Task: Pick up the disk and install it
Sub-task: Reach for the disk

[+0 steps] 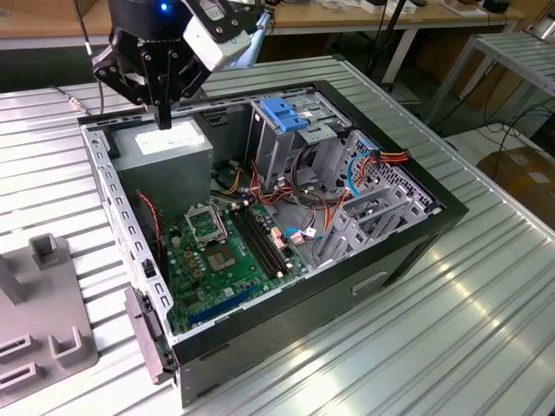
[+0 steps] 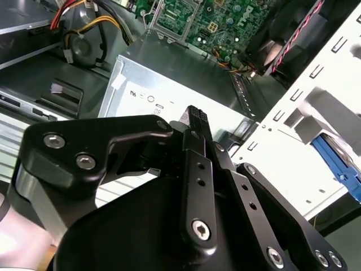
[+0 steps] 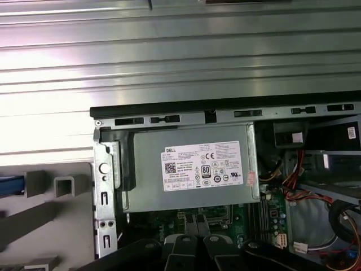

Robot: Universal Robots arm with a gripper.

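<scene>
Gripper (image 1: 163,121) fully closed, empty, hovering over white-labelled power supply (image 1: 169,149) in computer case (image 1: 303,322) far corner.

White printed label (image 3: 203,167), barcode and certification marks, on grey power supply (image 3: 148,180).

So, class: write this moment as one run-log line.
pincer: shut, empty | position: over power supply | computer case: open

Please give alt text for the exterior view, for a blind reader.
The robot's pincer, shut and empty, hangs over the grey power supply in an open computer case on a slatted metal table. A grey fixture stands at the exterior view's left.
</scene>
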